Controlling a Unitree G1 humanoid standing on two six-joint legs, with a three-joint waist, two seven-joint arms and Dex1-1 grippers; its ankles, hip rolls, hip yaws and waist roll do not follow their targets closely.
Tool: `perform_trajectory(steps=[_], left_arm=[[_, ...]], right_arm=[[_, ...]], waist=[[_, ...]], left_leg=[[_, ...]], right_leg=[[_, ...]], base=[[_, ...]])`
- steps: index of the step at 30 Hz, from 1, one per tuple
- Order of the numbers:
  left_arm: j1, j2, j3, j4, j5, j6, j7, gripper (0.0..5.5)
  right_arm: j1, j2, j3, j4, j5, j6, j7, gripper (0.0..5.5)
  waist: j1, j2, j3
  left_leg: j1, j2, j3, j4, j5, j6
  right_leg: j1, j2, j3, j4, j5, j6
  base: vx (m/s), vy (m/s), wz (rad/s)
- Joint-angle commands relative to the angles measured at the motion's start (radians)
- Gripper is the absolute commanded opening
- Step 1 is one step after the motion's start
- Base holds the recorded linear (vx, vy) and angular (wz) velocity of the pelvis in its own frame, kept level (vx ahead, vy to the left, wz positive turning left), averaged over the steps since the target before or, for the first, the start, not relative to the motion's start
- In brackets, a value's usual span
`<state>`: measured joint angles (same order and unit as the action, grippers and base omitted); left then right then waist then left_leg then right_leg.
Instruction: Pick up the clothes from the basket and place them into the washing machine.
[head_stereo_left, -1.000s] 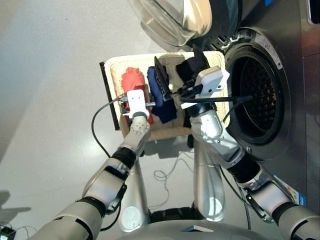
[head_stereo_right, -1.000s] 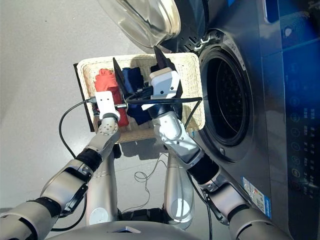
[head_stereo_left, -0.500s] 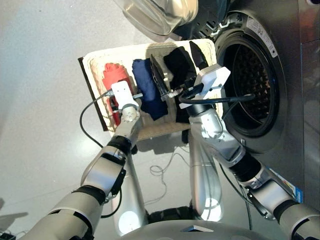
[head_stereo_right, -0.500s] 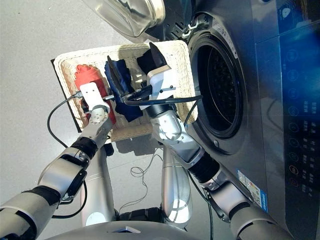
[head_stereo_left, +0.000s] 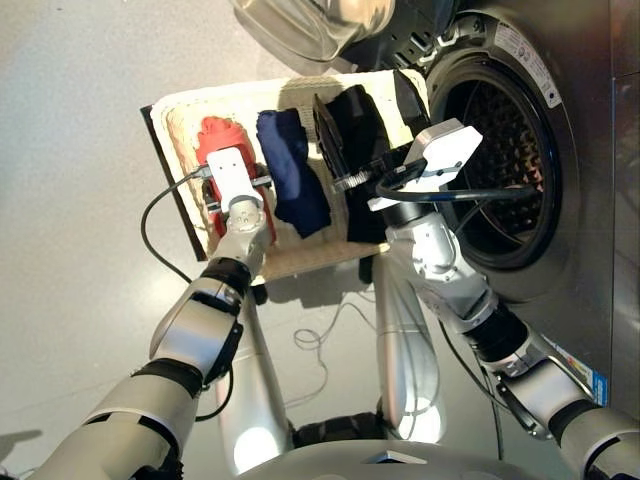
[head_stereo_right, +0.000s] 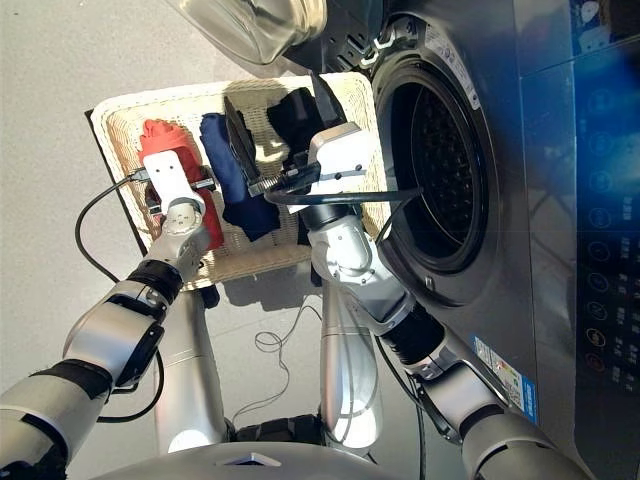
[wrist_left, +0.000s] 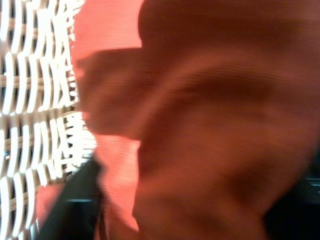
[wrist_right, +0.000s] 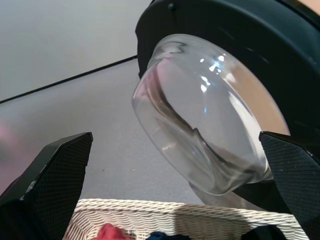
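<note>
Since the earlier frames the left gripper (head_stereo_left: 232, 180) has come down onto the coral-red garment (head_stereo_left: 212, 135) from above the red/navy gap; right arm much as before, and most of the picture shift is just camera tilt

Washing machine (head_stereo_left: 590, 150) on the right, drum opening (head_stereo_left: 495, 170) empty as far as seen, porthole door (head_stereo_left: 320, 25) swung open above the basket's far edge

Basket (head_stereo_left: 170, 125) sits just beside the drum, all three clothes lying in it side by side: coral-red at the left end, navy garment (head_stereo_left: 290, 180) in the middle, black garment (head_stereo_left: 360, 140) at the right end nearest the drum

Right gripper (head_stereo_left: 370, 125) hovers over the black garment, fingers (wrist_right: 55, 175) spread wide, holding nothing; its wrist view looks past the basket's far rim to the door glass

Left gripper is in or on the red roll; the wrist view is filled with red cloth, with wicker at one side. Cannot tell if its fingers are spread or closed on the cloth

Progress: nothing loaded yet, zero of three. Step in hand looks like grabbing the red one; the lift and carry across the basket to the drum remain, then navy and black
</note>
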<state>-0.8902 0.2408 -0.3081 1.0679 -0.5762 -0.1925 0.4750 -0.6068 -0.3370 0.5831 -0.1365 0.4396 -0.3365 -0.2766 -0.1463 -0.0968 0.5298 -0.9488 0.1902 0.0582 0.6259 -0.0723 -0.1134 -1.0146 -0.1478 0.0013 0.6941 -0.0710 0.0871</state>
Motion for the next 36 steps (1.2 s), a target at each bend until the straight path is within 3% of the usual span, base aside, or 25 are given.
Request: perform_trajectory(steps=[1,5,7,9,14,19,26,32,36], left_arm=[[-0.025,-0.014,-0.003,0.051,0.002,-0.014,0.009,0.0],[0.032,-0.032,-0.031,-0.076,0.018,-0.042,0.024,0.0],[0.09,-0.028,-0.061,-0.202,0.069,-0.062,0.029,0.0],[0.176,0.008,-0.091,-0.384,0.193,-0.082,0.043,0.0],[0.393,0.052,-0.054,-0.702,0.268,-0.13,0.032,0.0],[0.503,0.129,-0.011,-0.986,0.314,-0.167,-0.033,0.0],[0.523,0.238,0.028,-1.247,0.257,-0.215,-0.151,0.0],[0.515,0.298,0.027,-1.422,0.108,-0.241,-0.246,0.0],[0.485,0.319,-0.016,-1.497,0.023,-0.248,-0.294,0.0]], right_arm=[[0.005,0.006,-0.037,-0.126,0.023,-0.066,0.011,5.5],[0.02,-0.004,-0.051,-0.106,0.044,-0.058,0.012,5.5],[0.04,-0.019,-0.074,-0.107,0.039,-0.057,0.018,5.5],[0.076,-0.04,-0.113,-0.102,0.034,-0.062,0.015,5.5],[0.162,-0.067,-0.18,-0.098,0.061,-0.063,0.027,5.5],[0.234,-0.133,-0.229,-0.092,0.087,-0.025,0.078,5.5],[0.243,-0.303,-0.226,-0.112,0.197,0.07,0.201,5.5],[0.123,-0.555,-0.159,-0.249,0.297,0.13,0.311,5.5],[-0.008,-0.623,-0.054,-0.243,0.337,0.151,0.328,5.5]], waist=[[-0.008,-0.001,-0.01],[0.002,0.008,-0.01],[0.009,0.014,-0.01],[0.02,0.023,-0.01],[0.046,0.028,-0.01],[0.071,0.025,-0.01],[0.088,0.018,-0.01],[0.098,0.015,-0.01],[0.103,0.024,-0.012]], left_leg=[[0.02,-0.024,-0.017,0.044,-0.052,0.007],[0.064,-0.031,-0.007,0.003,-0.039,0.005],[0.096,-0.037,-0.005,-0.025,-0.031,0.005],[0.148,-0.044,-0.004,-0.064,-0.023,0.003],[0.286,-0.06,-0.008,-0.146,-0.012,0.003],[0.425,-0.07,-0.016,-0.181,-0.024,0.003],[0.516,-0.076,-0.022,-0.18,-0.042,-0.003],[0.541,-0.077,-0.024,-0.188,-0.036,-0.013],[0.548,-0.079,-0.028,-0.202,-0.023,-0.015]], right_leg=[[-0.011,-0.011,0.02,-0.015,0.015,0.038],[0.028,-0.015,0.013,-0.039,0.02,0.037],[0.059,-0.015,0.009,-0.056,0.022,0.037],[0.11,-0.017,0.004,-0.082,0.023,0.037],[0.24,-0.018,-0.004,-0.125,0.017,0.037],[0.385,-0.025,-0.011,-0.147,-0.007,0.037],[0.474,-0.04,-0.019,-0.136,-0.031,0.037],[0.499,-0.046,-0.023,-0.139,-0.032,0.036],[0.505,-0.045,-0.023,-0.15,-0.023,0.034]], base=[[0.0,0.0,0.0],[0.0,0.0,0.0],[0.028,-0.012,0.004],[0.074,-0.023,0.05],[0.091,-0.015,0.033],[0.106,-0.02,0.041],[0.028,-0.008,0.021],[0.0,0.0,0.0],[0.0,0.0,0.0]])
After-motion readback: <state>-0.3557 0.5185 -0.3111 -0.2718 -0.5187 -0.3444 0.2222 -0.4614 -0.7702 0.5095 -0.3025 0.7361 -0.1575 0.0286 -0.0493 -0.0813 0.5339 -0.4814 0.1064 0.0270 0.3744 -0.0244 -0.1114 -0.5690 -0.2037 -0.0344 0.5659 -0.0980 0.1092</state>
